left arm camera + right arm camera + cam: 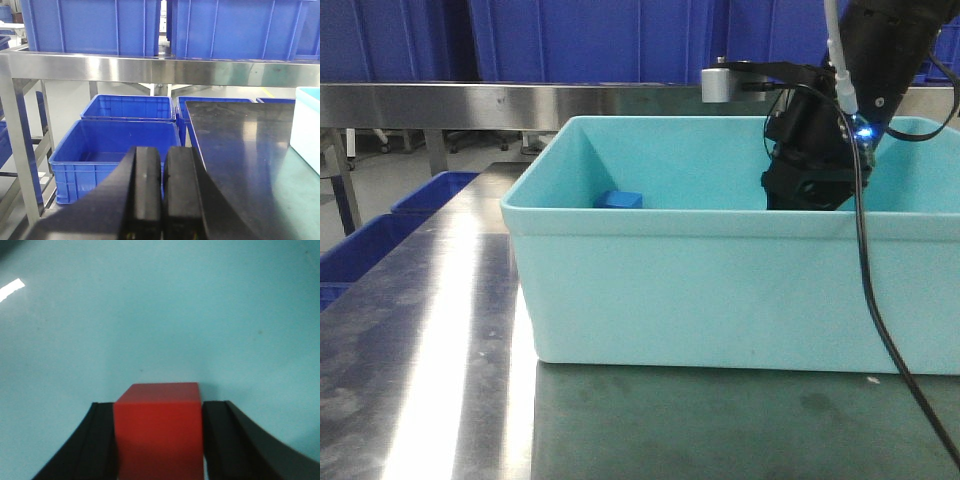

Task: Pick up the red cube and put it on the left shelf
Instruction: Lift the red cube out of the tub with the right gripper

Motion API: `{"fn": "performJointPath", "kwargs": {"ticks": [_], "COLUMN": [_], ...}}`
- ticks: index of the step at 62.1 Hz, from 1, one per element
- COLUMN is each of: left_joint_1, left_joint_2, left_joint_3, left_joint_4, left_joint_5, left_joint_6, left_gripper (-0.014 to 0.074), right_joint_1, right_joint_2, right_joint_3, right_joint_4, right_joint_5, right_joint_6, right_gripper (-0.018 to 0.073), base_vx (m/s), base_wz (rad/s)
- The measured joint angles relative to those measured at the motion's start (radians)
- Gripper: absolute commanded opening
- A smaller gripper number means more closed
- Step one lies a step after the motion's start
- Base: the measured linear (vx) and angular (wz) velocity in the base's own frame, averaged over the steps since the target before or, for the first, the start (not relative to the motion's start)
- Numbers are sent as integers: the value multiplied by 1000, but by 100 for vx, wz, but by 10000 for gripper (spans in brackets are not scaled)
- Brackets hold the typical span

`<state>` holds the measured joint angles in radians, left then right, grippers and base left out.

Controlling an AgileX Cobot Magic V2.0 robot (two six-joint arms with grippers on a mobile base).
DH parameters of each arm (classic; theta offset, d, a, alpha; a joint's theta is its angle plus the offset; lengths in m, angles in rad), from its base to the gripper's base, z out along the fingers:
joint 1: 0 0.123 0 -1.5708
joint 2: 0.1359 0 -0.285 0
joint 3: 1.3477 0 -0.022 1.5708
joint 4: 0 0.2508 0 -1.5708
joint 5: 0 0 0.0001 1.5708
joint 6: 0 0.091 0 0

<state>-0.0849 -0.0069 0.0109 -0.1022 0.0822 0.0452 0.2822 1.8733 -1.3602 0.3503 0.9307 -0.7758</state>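
— So, what can't you make out?

— Plenty. From the front, the near wall of the teal bin [720,290] hides the tips of the right pincer [160,412], and the red cube [159,435] does not show there at all. The right wrist camera cuts the cube off at the bottom edge, so I cannot tell whether it rests on the bin floor or hangs just above it. A black cable [880,310] crosses the bin's front wall and runs out of frame.

— Counts?

— One red cube, one blue cube [618,200], one bin, two pincers. The blue cube sits in the bin's left part, only its top showing over the rim. On the left shelf [150,69], two blue crates [90,25] stand on the upper tier with their tops cut off. There is a sliver of a third at the right edge, and at least three more sit low down beyond the rail.

— And the red cube against the pincer?

— Squarely between the right pincer's fingers [102,440], both pressed on its sides: clamped on it, inside the bin, well apart from the shelf. The left pincer [163,185] hangs near the left edge of the steel tabletop [240,150], fingers together with nothing between them.
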Motion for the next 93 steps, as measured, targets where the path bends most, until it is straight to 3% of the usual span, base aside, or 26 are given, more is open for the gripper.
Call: {"fn": "performJointPath", "kwargs": {"ticks": [11, 27, 46, 62, 93], "left_joint_1": [0, 0, 0, 0, 0], "left_joint_2": [0, 0, 0, 0, 0], "left_joint_3": [0, 0, 0, 0, 0], "left_joint_4": [0, 0, 0, 0, 0], "left_joint_5": [0, 0, 0, 0, 0], "left_joint_6": [0, 0, 0, 0, 0], "left_gripper": [102, 102, 102, 102, 102], "right_joint_1": [0, 0, 0, 0, 0], "right_joint_2": [0, -58, -291, -550, -1129], "right_joint_3": [-27, -114, -76, 171, 782], "right_joint_4": [2, 25, 16, -134, -162], "right_joint_5": [34, 83, -63, -226, -580], "right_joint_6": [2, 131, 380, 597, 627], "right_gripper": [148, 148, 148, 148, 148], "base_vx": [0, 0, 0, 0, 0], "base_wz": [0, 0, 0, 0, 0]}}
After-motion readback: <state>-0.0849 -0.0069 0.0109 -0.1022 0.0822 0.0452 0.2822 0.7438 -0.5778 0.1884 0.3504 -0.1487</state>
